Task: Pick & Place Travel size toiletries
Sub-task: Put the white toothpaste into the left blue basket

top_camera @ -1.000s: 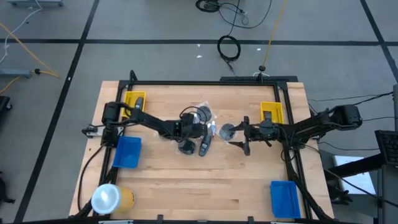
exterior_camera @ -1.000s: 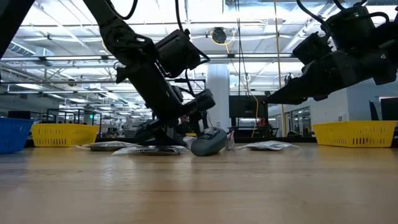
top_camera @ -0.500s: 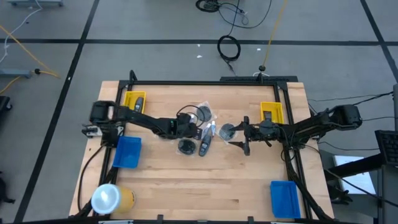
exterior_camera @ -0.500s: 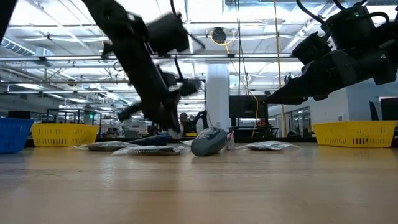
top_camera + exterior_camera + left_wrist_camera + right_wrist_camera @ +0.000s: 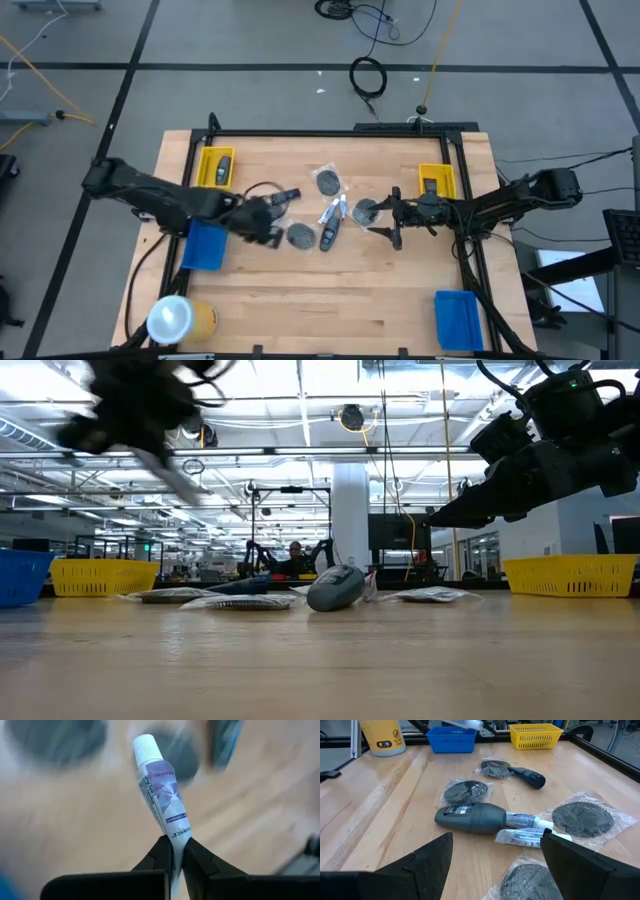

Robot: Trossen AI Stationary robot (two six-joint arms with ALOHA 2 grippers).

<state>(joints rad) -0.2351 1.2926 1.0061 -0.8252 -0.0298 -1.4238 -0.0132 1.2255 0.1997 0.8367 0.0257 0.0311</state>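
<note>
Left end effector (image 5: 178, 851): pinched on 1 small white-capped purple-labelled tube (image 5: 159, 790), near the blue rectangular tray (image 5: 205, 245).
Right end effector (image 5: 385, 220): fingers spread wide, beside the grey wrapped disc (image 5: 367, 210).
Counter (image 5: 330, 300): pale wood.

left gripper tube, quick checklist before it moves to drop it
1. Grip on tube: ok, left gripper pinches its crimped end.
2. Tube clear of the table: ok, cap end free.
3. Blue tray close by: ok, just beside the left gripper in the high view.
4. Tray contents: cannot tell.
5. Right gripper out of the way: ok, open, waiting near the discs.
6. Remaining toiletries undisturbed: ok, lying mid-table.
</note>
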